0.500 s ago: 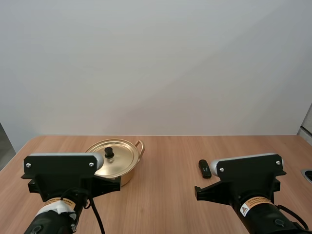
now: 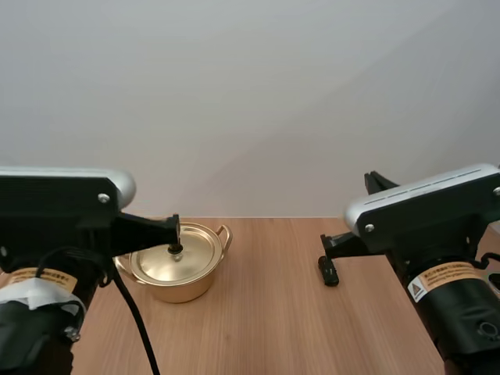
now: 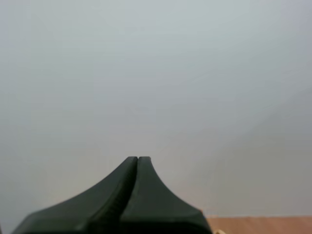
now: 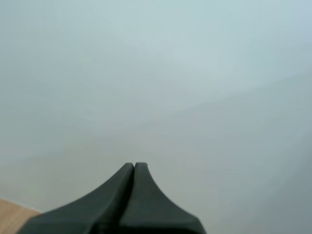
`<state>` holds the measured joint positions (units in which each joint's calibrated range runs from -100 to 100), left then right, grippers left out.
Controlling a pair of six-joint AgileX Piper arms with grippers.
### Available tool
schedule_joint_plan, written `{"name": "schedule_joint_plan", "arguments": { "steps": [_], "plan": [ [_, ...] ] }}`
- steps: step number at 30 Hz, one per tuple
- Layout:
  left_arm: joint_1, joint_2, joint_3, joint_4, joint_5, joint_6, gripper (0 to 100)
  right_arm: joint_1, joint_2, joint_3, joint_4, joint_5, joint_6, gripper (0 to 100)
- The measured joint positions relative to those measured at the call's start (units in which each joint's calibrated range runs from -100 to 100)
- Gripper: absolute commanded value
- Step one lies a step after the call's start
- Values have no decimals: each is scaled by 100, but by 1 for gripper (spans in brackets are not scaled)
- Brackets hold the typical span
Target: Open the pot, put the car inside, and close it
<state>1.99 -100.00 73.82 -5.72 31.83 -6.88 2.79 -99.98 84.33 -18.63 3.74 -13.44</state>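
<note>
Lidded round gold metal pot (image 2: 180, 287) and small black toy car (image 2: 329, 271) on a light wooden table (image 2: 273, 328), with two robot arms over them.

The left gripper (image 3: 138, 159) has its two black fingers pressed together into one dark wedge and grips nothing. In the high view its tip is hidden behind the gripper's body, up and left of the black knob (image 2: 176, 250) of the gold lid (image 2: 197, 248), which sits closed on the pot (one loop handle (image 2: 226, 234) shows at the rim). The right gripper (image 4: 134, 165) is likewise pressed flat together and empty. In the high view the car lies on the table well below and left of this gripper's tip, with a gap between them. The car is outside the pot, which stands well apart on that gripper's left.
</note>
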Motion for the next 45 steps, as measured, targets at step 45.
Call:
{"name": "schedule_joint_plan", "arguments": {
  "steps": [45],
  "plan": [
    [-16,7099,-4940,-691,5202,1774,0,13,106,-1549,2095,6742,-1463,0]
  ]
}}
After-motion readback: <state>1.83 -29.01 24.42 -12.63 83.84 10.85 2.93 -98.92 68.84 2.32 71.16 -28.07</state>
